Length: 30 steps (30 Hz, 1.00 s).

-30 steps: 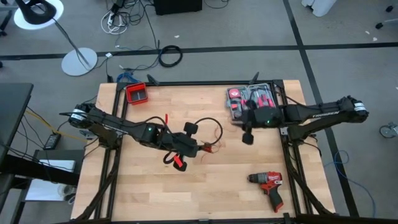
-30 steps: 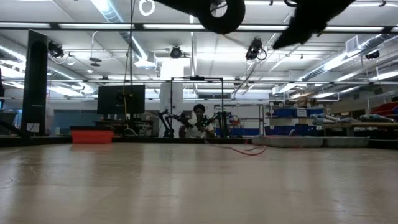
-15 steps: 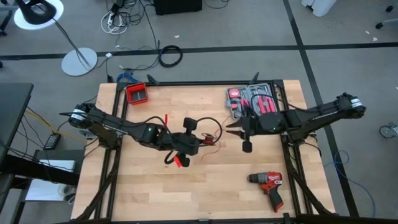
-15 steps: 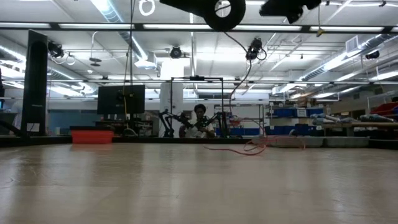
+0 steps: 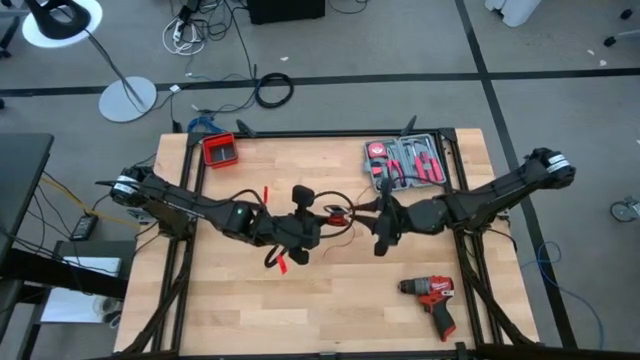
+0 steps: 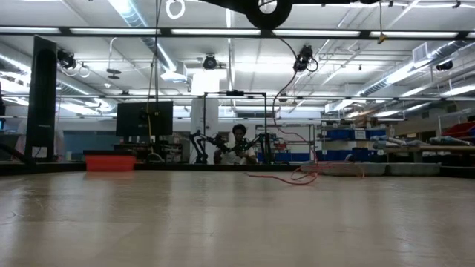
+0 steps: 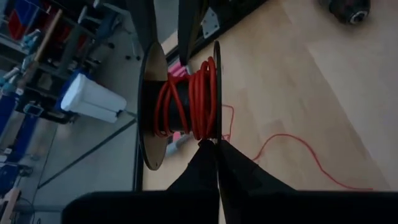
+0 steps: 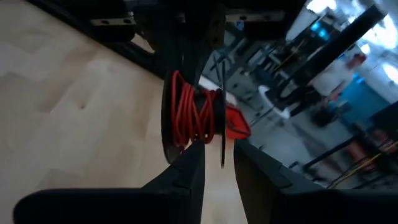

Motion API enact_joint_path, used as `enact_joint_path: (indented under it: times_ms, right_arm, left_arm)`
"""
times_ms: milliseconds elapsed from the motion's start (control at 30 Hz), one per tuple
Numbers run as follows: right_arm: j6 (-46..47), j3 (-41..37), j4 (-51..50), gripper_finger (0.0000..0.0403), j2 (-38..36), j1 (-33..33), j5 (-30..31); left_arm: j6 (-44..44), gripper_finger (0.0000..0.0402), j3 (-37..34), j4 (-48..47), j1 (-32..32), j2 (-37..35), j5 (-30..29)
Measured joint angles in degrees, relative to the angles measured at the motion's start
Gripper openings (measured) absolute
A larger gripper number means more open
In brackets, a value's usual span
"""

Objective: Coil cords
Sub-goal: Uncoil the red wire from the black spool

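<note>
High view: left gripper (image 5: 298,232) sits near mid-table over the light wooden table top (image 5: 330,310), w/ the right gripper (image 5: 381,228) just beside it to the right, both reaching in toward the centre. Between them the left gripper holds up a black spool of thin red cord, partly trailing on the wood, a small red tape tag on the arm's cable just below the left gripper. A small red bin (image 5: 220,150) sits at the table's far-left corner, an open case of red-handled tools (image 5: 405,163) at far right, a red and black cordless drill (image 5: 432,296) near the front right, well apart from the cord.

Low view: both arms are mostly out of frame at the top; a round black disc edge (image 6: 269,12) hangs down there. A thin red wire (image 6: 280,89) drops from it to more red wire (image 6: 286,178) lying on the table far back.

Left wrist view: left fingers (image 7: 202,168) are pressed together, tips touching the rim of a black spool (image 7: 180,106) wound w/ red wire. More red wire trails loose over the wood.

Right wrist view: right fingers (image 8: 189,165) stand parted, a gap between them, tips right at the same red-wound spool; whether they touch it, can't tell.
</note>
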Motion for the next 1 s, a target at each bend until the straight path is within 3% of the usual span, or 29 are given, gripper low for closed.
enact_joint_path:
  times_ms: [300, 533, 700, 1000]
  right_arm:
    - [-4.66, -0.02, 6.19, 0.0077, 3.03, 0.52, 0.64]
    - [-4.63, -0.02, 6.61, 0.0009, 3.43, 0.19, 0.87]
    - [-4.09, -0.02, 6.57, 0.0004, 3.43, 0.19, 1.65]
    - [-4.56, 0.0, 5.79, 0.0002, 3.37, 0.52, 5.4]
  left_arm:
    - [0.1, 0.0, 0.0, 0.94, -0.04, 0.0, -0.39]
    - [0.1, 0.0, -0.1, 0.79, -0.04, 0.01, 0.56]
    - [-0.22, 0.0002, -0.1, 1.11, 0.01, 0.01, 0.61]
    - [-1.13, 0.0062, -0.11, 3.69, 0.03, 0.07, -5.13]
